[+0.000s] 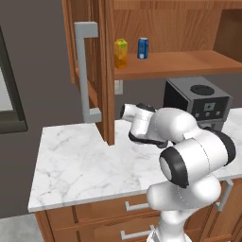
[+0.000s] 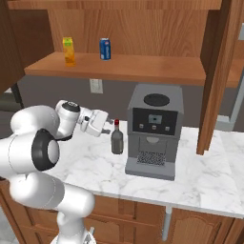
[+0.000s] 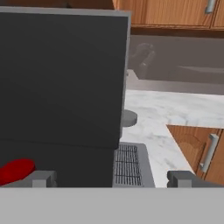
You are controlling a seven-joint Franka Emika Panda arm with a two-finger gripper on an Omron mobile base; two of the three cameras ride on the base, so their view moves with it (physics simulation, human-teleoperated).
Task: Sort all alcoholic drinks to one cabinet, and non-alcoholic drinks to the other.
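Two non-alc drinks, juice carton [image 2: 69, 51] and blue can [image 2: 105, 49], already stand on the open cabinet shelf [image 2: 143, 66], near each other w/o touching. Step in hand, I judge: grab the grey bottle [image 2: 116, 139], upright on the marble counter [image 2: 200, 176], just left of the coffee machine [image 2: 153, 128]. Gripper [image 2: 101, 125] sits close beside the bottle at neck height, fingers spread wide, nothing betw. them. Bottle's long axis is vertical, red cap [image 3: 15, 170] pointing up. To do it well: drop lower, centre the fingers round the squat body rather than the thin neck, approach horizontally, keep off the machine's side, close gently so it doesn't tip.
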